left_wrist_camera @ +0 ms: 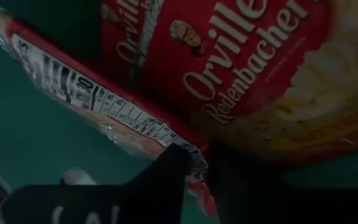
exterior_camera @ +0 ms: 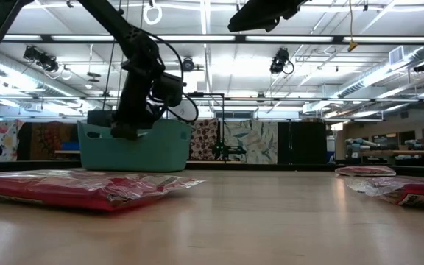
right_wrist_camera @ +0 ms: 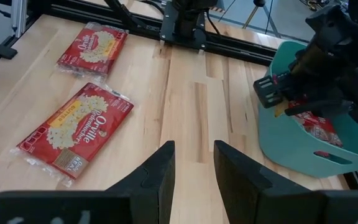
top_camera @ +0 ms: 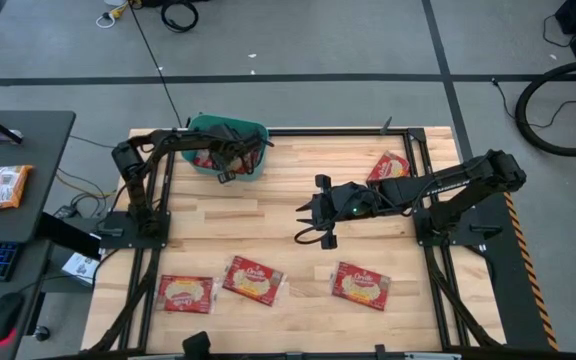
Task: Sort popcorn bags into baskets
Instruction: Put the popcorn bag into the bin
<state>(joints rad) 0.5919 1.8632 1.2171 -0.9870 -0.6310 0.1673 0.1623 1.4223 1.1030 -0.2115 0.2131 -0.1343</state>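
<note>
the wooden table (top_camera: 268, 215) holds everything, with the teal basket (top_camera: 251, 170) at its far left corner. the left arm reaches over that basket, its left gripper (top_camera: 230, 160) down inside the tub; in its wrist view the dark fingers (left_wrist_camera: 166, 180) sit at the edge of a red popcorn bag (left_wrist_camera: 229, 68) lying against the teal wall, but whether they are clamped on the packet or merely touching it i cannot tell. the right gripper (right_wrist_camera: 192, 168) hovers over the bare middle of the table, fingers apart and holding nothing.

four bags lie outside the basket — three along the near edge (top_camera: 186, 292) (top_camera: 254, 280) (top_camera: 361, 285) and one at the far right (top_camera: 388, 166).

judging by this, the step in hand is a drop-off into the basket. next would call for the left gripper to be clear of the packet and lift out of the tub, then one arm to descend on a loose bag — the near ones look flat, so a grip on an edge seems needed.
</note>
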